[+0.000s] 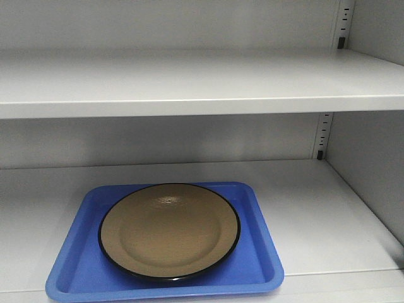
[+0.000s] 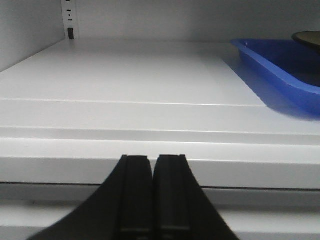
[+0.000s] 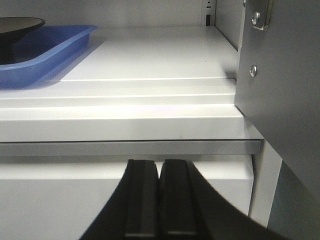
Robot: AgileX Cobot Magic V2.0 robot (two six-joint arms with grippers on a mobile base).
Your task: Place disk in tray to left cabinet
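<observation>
Front view: the disk point(image 1: 169, 230) sat flat in the tray point(image 1: 72, 268), tan face up, black rim all inside the blue rim; the tray rested on the lower shelf point(image 1: 328, 214) of the left cabinet point(image 1: 369, 158), near the front edge and left of center. 1 more shelf point(image 1: 189, 85) ran above it, and slotted support strips point(image 1: 324, 134) showed at the back right. No gripper showed in this view. Left wrist view: the left gripper point(image 2: 152, 192) was low in frame in front of the shelf edge, black fingers pressed together on nothing; only the tray's near corner and a sliver of the disk showed at far right, well apart from the gripper. A slotted strip point(image 2: 70, 20) showed at back left. Right wrist view: the right gripper point(image 3: 159, 197) also had its fingers together and empty, below the shelf lip; tray and disk edge sat at far left, and only this view showed a grey panel point(image 3: 285, 80) with 2 screws point(image 3: 253, 71) at right. No readable writing anywhere.
</observation>
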